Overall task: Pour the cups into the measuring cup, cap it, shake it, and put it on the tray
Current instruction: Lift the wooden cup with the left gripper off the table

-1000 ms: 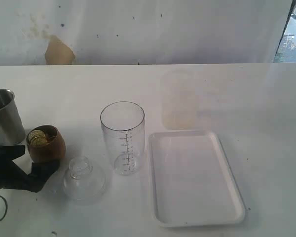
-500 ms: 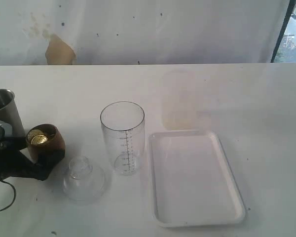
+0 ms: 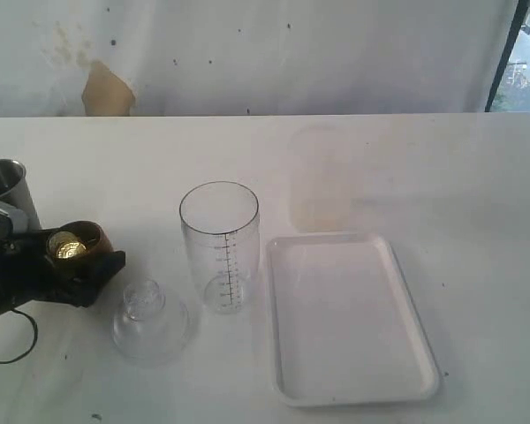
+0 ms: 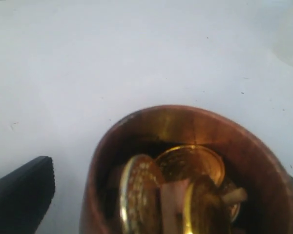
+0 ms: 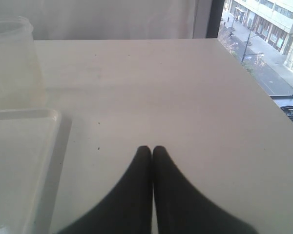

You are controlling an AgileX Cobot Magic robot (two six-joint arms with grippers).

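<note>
The dark-brown wooden cup (image 3: 81,237), holding gold coins (image 4: 193,165), stands at the left, between the jaws of my left gripper (image 3: 75,253). The gripper is open, and in the left wrist view one black finger (image 4: 22,195) stands a little apart from the cup's wall (image 4: 185,119). The steel tumbler (image 3: 4,187) is just behind. The clear measuring cup (image 3: 219,243) stands upright in the middle, the dome cap (image 3: 148,320) in front of it on its left. The white tray (image 3: 344,318) lies to the right. My right gripper (image 5: 152,148) is shut and empty over bare table.
A faint frosted cup (image 3: 318,177) stands behind the tray and also shows in the right wrist view as a frosted cup (image 5: 12,63) beside the tray's corner (image 5: 19,146). The table's right edge (image 5: 263,92) drops off by a window. A black cable (image 3: 4,344) loops under the left arm.
My left gripper has moved to the right and forward, from beside the wooden cup to astride it. The cup and everything else stayed put.
</note>
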